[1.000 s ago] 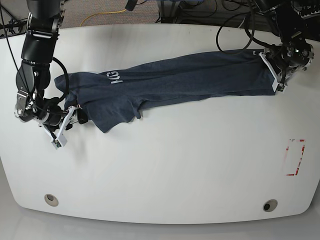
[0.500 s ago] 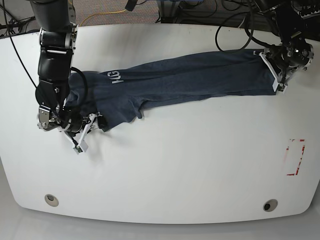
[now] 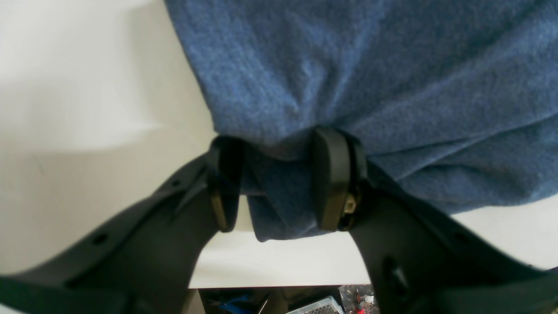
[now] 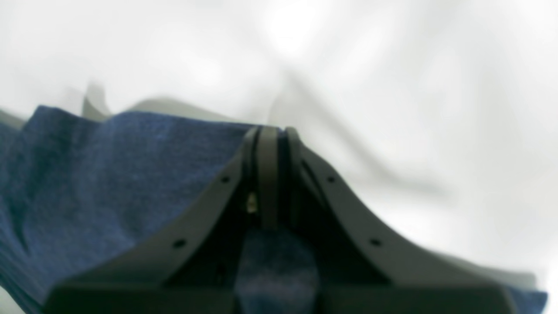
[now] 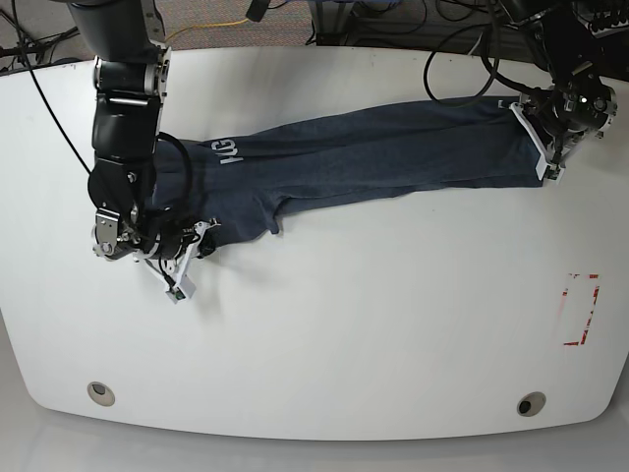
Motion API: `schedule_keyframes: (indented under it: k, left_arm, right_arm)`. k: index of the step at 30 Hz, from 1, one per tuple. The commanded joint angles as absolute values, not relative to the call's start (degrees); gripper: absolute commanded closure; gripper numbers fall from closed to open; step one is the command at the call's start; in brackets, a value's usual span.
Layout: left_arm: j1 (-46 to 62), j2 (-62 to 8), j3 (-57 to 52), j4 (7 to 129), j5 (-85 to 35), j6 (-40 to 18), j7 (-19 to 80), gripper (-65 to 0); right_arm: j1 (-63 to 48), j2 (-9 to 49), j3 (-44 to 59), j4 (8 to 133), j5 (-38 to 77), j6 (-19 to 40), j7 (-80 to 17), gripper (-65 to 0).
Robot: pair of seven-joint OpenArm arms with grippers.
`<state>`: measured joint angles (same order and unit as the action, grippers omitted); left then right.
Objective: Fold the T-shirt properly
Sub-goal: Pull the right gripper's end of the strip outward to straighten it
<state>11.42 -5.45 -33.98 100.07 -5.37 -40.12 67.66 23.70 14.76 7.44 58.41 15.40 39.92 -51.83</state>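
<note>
- The T-shirt lies on the white counter, pulled out into a long, thin strip.
- It runs from the upper left of the base view up to the far right.
- White letters show on the cloth near the left end.
- A loose flap hangs down from the strip near that end.
- The cloth looks dark blue in the base view and brighter blue up close.
- The left gripper is at the right end of the strip in the base view.
- In the left wrist view, its two black fingers stand a little apart with a fold of the T-shirt squeezed between them.
- That held fold sits right by the edge of the counter.
- The right gripper is at the other end of the strip, down low on the counter.
- In the right wrist view, its fingers are pressed tight together.
- Blue cloth lies just to one side of them, and a bit of cloth shows behind the tips.
- That view is blurry, so I cannot tell for sure if cloth is pinched between them.
- A red and white mark is on the counter, well apart from the T-shirt.
- Two round holes sit near the front edge of the counter.
</note>
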Motion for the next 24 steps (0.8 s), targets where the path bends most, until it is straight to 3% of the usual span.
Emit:
schedule_keyframes:
  k: [1,7,13,24]
  left_arm:
    - [11.3,-6.11,-34.07,100.53,-4.44,-40.0,68.35,-23.9]
    - [11.21,-6.2,-34.07,100.44,-4.26,-40.0,68.26,-23.9]
    - [11.21,-6.2,-33.98,100.44,-4.26,-40.0,68.26,-23.9]
    - [11.21,-6.46,-30.11,100.53,-4.35,-40.0,68.26,-23.9]
  right_arm:
    - [24.31,15.52,8.22,65.01,15.96,40.0,-53.58,0.0]
    - [18.68,15.43,16.57,83.12,15.87,40.0,-65.19,0.0]
    - [12.26,15.78,18.86,93.93,15.87,40.0,-70.64,0.0]
    - [2.51,15.87,20.62,96.4,15.34,40.0,-65.89,0.0]
